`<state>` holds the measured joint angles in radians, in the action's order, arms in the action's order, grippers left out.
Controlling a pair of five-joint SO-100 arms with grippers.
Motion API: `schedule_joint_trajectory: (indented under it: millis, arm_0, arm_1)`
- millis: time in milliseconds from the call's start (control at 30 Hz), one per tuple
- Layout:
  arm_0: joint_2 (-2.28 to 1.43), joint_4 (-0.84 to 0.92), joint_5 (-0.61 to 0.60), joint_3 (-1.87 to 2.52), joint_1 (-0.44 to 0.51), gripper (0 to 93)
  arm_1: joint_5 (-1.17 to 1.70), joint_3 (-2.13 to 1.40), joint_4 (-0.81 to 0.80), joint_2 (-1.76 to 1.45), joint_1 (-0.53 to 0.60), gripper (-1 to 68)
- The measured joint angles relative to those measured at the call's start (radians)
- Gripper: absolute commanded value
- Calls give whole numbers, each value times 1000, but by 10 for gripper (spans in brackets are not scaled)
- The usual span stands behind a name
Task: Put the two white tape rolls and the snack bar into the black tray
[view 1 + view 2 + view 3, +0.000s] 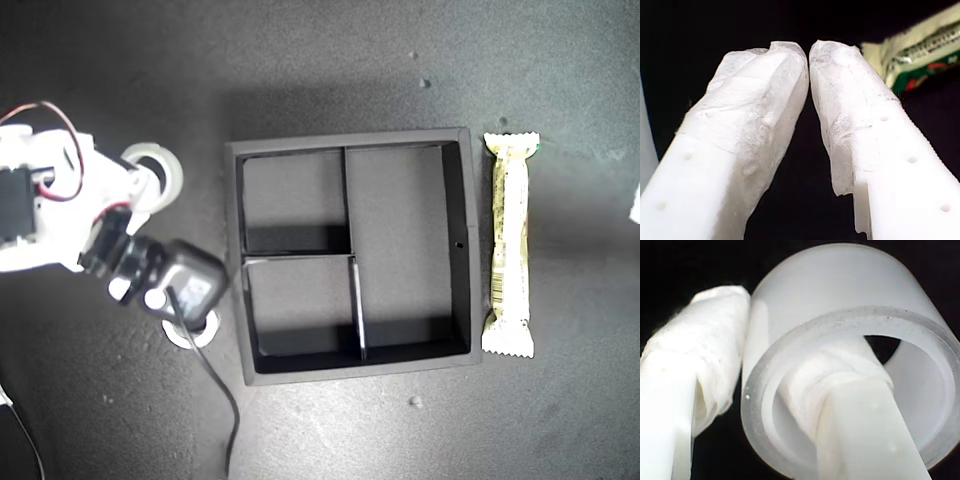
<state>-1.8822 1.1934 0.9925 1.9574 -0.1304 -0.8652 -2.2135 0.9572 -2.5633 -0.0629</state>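
Your second gripper (775, 405) clamps a white tape roll (840, 315), one finger outside the wall, one inside the hole. Exterior view: that arm works at the left, beside the empty black tray (232, 260), with another roll (192, 330) under it. Your first gripper (809, 52) is nearly closed on nothing, near the snack bar (920, 47), lying along the tray's right side

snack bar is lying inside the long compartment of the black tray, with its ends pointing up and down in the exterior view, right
Not quite. The exterior view shows the snack bar lying on the dark surface just outside the black tray, beside its wall on that view's right. The long compartment holds nothing. The bar's ends do point up and down in that view.
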Motion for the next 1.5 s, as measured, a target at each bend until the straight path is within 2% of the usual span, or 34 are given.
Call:
schedule_joint_trajectory:
  millis: [67, 167, 400, 733, 1000, 1100, 1233, 1300, 1400, 1500]
  arm_0:
    - [5, 66, -26, -101, 0, 2]
    - [55, 153, -64, -270, 0, 2]
    - [285, 307, -97, -638, 8, 2]
    - [726, 583, -97, -1235, 46, 3]
    - [897, 618, -84, -1408, 60, 4]
    - [919, 618, -83, -1419, 64, 4]
    - [946, 621, -67, -1420, 63, 5]
    - [962, 621, -55, -1422, 63, 5]
    - [985, 621, -48, -1445, 77, 6]
    - [1014, 621, -41, -1485, 100, 6]
  arm_1:
    - [54, 69, 61, 133, 34, 114]
    - [126, 149, 133, 328, 89, 128]
    - [275, 293, 224, 637, 132, 166]
    - [373, 474, 230, 1003, 153, 180]
    - [416, 538, 166, 1181, 152, 196]
    - [430, 565, 149, 1261, 152, 179]
    - [436, 571, 118, 1295, 155, 97]
    - [436, 586, 121, 1296, 155, 86]
    - [436, 649, 172, 1302, 150, 71]
    - [434, 772, 314, 1304, 170, 56]
